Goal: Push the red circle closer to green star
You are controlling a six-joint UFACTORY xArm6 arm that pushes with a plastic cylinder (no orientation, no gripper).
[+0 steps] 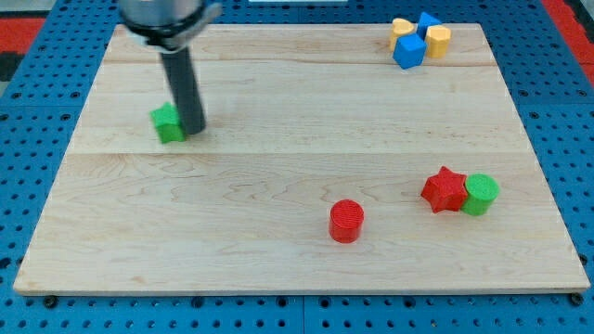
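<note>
While our tip rests on the pale wooden desk at about ten o'clock, it sits touching or just beside the right flank of the small green wooden block there, whose shape is half hidden by the rod; we judge it to be the green star. Our tool is a bare dark rod, with nothing to clench or release, so it grasps nothing.

Our red wooden circle stands alone toward five o'clock, well apart from both the tip and that green block. To shorten the gap, we judge the tip must travel round to the circle's far side, at its four o'clock edge, so a push drives it up toward ten o'clock.

Near three o'clock a red wooden star touches a green wooden cylinder, clear of that path. At one o'clock, blue and yellow wooden blocks huddle together, well out of the way.
</note>
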